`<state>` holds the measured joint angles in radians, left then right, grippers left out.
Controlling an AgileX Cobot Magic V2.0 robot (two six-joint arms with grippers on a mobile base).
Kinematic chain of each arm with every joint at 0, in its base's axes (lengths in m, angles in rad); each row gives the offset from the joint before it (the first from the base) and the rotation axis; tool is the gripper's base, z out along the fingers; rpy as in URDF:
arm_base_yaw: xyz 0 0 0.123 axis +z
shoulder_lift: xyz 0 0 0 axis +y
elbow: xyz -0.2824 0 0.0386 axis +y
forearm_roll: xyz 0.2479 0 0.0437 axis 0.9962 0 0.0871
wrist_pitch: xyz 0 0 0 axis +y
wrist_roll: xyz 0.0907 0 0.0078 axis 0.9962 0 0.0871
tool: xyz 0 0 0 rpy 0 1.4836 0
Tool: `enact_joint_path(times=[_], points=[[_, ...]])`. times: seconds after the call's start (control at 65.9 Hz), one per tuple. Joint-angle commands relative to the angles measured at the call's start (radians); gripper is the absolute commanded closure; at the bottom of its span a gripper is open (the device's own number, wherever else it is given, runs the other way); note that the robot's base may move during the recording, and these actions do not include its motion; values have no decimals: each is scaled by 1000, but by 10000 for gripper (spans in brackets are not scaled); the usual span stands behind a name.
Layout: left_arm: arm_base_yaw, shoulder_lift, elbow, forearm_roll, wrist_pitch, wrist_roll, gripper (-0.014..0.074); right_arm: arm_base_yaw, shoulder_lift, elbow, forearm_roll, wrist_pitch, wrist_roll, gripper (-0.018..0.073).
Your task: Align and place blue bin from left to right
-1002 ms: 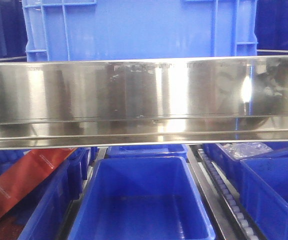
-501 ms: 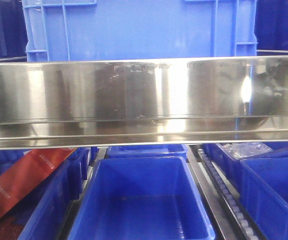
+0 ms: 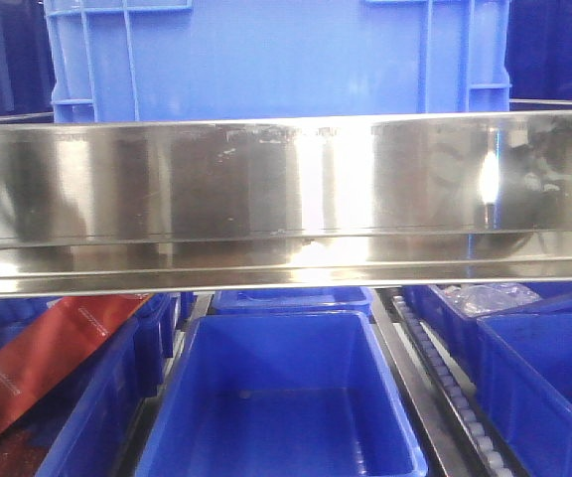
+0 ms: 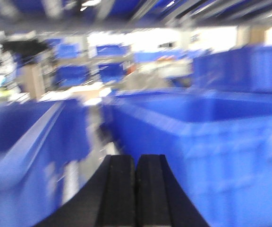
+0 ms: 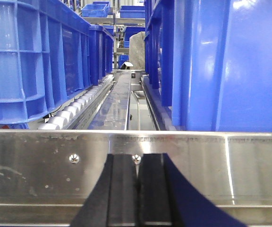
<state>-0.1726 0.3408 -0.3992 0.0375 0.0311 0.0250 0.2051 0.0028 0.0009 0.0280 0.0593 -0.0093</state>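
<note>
— What has moved since a second ago?
— Nothing in the front view. The blue bin [image 3: 276,55] sits as before on the shelf behind the steel rail [image 3: 286,189].
— And your grippers?
— My left gripper [image 4: 136,189] has its pads pressed together, empty, beside blurred bins. My right gripper [image 5: 136,189] is likewise closed, facing the rail.

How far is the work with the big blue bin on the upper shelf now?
Done: nothing visibly. The blue bin stands behind the steel rail. In hand: nothing; the left gripper and right gripper are shut and empty, the right one facing the rail between two crates. Left: gripping, aligning and placing it.
</note>
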Motion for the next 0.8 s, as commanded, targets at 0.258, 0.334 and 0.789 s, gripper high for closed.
enact_joint_path(times=[0.258,0.334,0.789], points=[[117,-248,262,-9,-2,7,707,-3,-3,-1,6,-16,-7,643],[119,-283,299,-9,5,7,707,-3,-3,-1,6,-16,-7,643],[119,-341,399,-9,57,7,707,-3,-3,-1,6,-16,-7,643]])
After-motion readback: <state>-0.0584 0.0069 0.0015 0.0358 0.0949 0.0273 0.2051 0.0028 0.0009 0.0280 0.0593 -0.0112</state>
